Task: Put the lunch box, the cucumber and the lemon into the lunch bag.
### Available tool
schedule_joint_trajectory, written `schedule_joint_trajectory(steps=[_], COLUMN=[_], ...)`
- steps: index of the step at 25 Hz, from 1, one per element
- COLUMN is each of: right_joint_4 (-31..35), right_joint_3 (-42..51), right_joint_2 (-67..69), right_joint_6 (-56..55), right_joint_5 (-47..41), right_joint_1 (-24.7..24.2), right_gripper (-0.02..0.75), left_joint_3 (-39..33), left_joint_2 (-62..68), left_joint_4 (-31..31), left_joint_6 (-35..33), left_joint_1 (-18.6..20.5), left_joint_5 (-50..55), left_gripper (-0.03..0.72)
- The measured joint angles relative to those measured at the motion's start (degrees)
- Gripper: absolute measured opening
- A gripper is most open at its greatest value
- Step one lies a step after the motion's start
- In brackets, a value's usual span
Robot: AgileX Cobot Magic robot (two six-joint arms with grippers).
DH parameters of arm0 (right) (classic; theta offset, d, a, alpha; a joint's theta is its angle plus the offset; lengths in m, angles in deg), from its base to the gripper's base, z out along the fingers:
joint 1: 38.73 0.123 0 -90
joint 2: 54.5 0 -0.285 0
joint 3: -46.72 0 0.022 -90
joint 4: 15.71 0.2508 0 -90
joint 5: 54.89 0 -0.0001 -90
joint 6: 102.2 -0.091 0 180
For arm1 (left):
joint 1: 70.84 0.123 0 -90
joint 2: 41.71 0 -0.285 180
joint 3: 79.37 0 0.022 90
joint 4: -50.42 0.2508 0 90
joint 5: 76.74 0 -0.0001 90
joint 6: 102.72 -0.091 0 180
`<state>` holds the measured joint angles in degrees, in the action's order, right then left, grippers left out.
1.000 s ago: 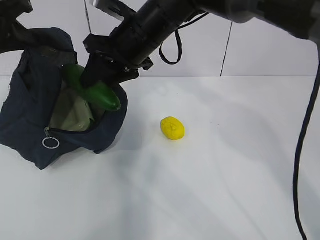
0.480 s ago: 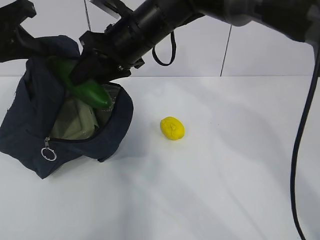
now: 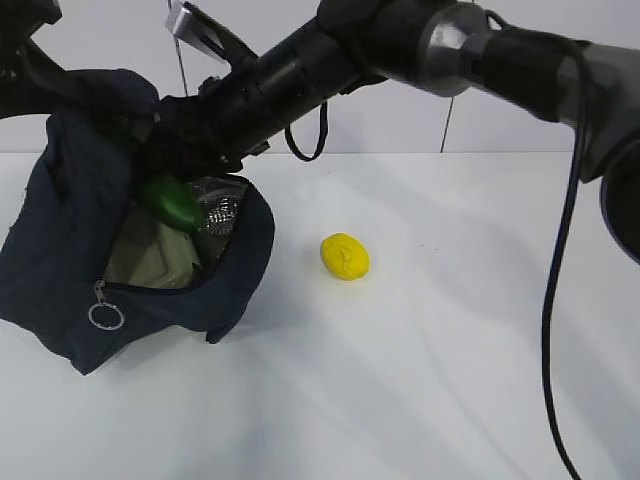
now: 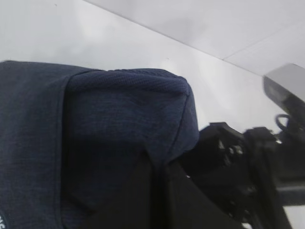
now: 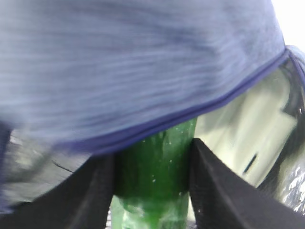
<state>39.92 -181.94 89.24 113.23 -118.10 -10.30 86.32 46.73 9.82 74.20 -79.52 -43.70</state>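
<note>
Right gripper [image 5: 152, 181] clamps the smooth dark green cucumber [image 3: 172, 203] inside the open navy fabric lunch bag [image 3: 60, 250]; left gripper's fingers are shut. Small yellow lemon [image 3: 345, 256] lies on the white table [image 3: 420, 380].

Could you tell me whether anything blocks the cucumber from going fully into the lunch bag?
Nothing visible does: the right gripper holds the cucumber in the lunch bag's open mouth, above the lunch box.

Right arm slants from two o'clock toward nine; its claw [image 5: 152, 176] pinches the cucumber [image 5: 155, 160] between black fingers [image 5: 214, 191]
</note>
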Motion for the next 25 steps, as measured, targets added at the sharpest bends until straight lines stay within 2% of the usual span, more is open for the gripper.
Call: schedule_joint_trajectory(steps=[5, 9, 12, 18, 25], right_joint_4=[0.8, 1.2, 1.3, 0.3, -7.2], right_joint_3=[0.0, 0.0, 0.0, 0.0, -0.1], right_joint_2=[2.2, 2.4, 2.4, 2.4, 2.4], right_joint_6=[2.2, 4.4, 4.8, 4.1, 1.9], right_joint_5=[0.3, 0.1, -0.2, -5.6, -6.3], right_joint_1=[0.0, 0.0, 0.0, 0.0, 0.0], right_gripper=[0.375, 0.49, 0.535, 0.547, 0.545], left_joint_3=[0.0, 0.0, 0.0, 0.0, 0.0], left_joint_2=[0.0, 0.0, 0.0, 0.0, 0.0], left_joint_4=[0.0, 0.0, 0.0, 0.0, 0.4], left_joint_6=[-0.5, -0.5, -0.7, -1.9, -2.0], left_joint_1=[0.0, 0.0, 0.0, 0.0, 0.0], left_joint_5=[0.4, 1.1, 1.5, 1.5, 0.6], left_gripper=[-0.006, -0.006, -0.006, -0.006, -0.006])
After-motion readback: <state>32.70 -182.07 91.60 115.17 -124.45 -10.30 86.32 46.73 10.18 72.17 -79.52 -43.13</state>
